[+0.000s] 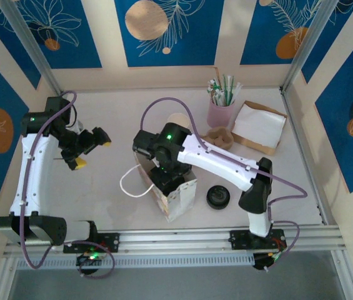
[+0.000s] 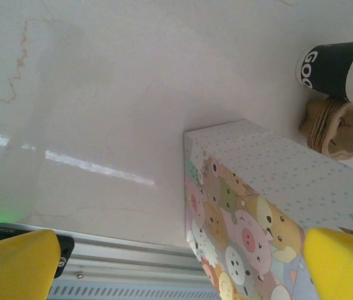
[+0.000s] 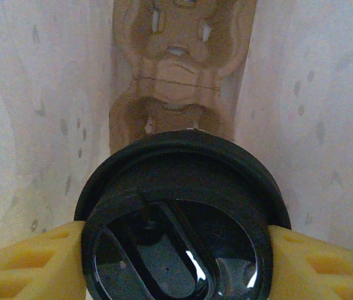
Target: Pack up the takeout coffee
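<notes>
The takeout coffee [image 3: 182, 212] shows its round black lid in the right wrist view. My right gripper [image 3: 176, 262] is shut on it, one yellow finger on each side of the lid. Cup and gripper are down inside the paper gift bag [image 1: 179, 197], whose pale walls rise on both sides. A brown cardboard carrier [image 3: 176, 62] lies at the bag's bottom, beyond the cup. From above, the right gripper [image 1: 167, 178] reaches into the bag's mouth. My left gripper [image 1: 93, 152] hangs open and empty left of the bag, with the bag's cartoon side [image 2: 257, 212] in its view.
A round black lid [image 1: 218, 197] lies on the table right of the bag. Behind stand a pink cup of straws [image 1: 220, 112], a cardboard carrier [image 1: 218, 137], a white paper cup with a dark band [image 2: 338, 69] and a brown box of white paper [image 1: 260, 125].
</notes>
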You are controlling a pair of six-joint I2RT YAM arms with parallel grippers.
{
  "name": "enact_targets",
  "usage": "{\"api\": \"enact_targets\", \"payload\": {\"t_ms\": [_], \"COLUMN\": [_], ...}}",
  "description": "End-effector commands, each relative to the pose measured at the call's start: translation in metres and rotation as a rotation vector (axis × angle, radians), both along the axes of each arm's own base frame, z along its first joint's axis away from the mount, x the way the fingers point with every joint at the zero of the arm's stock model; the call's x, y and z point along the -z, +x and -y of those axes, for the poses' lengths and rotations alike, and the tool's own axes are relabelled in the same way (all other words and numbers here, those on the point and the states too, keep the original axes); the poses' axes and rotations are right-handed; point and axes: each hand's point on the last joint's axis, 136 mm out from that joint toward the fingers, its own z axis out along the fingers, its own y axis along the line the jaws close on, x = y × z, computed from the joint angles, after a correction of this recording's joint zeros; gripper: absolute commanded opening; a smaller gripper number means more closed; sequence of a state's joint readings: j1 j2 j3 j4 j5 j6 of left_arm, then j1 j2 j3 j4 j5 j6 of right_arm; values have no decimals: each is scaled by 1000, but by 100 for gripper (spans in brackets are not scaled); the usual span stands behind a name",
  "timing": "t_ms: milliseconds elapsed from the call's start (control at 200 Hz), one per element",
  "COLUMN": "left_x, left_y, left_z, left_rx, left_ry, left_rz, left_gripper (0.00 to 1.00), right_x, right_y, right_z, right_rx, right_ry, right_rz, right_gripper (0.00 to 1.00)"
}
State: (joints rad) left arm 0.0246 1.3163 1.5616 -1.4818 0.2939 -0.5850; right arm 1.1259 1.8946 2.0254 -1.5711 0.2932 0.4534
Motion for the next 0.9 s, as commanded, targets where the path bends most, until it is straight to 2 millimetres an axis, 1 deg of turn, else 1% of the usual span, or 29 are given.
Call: {"api": "enact_targets", "payload": {"t_ms": [0,140,895], "left_x": [-11,-11,-10], "left_y": [-2,-2,-3], "left_z": [-3,-3,-3], "left_rx": [-17,-16,-17], "left_ry": [-3,-3,1], "left_rz": [32,32,27], "left_gripper": [100,100,100], "right_x": [-9,-5,-4], "right_y": [-2,-5,-4], "right_z": [3,3,1], "right_rx": [-9,-16,-14], "right_ry": [26,19,26], "right_rz": [23,10,6], "right_gripper": [59,60,60]}}
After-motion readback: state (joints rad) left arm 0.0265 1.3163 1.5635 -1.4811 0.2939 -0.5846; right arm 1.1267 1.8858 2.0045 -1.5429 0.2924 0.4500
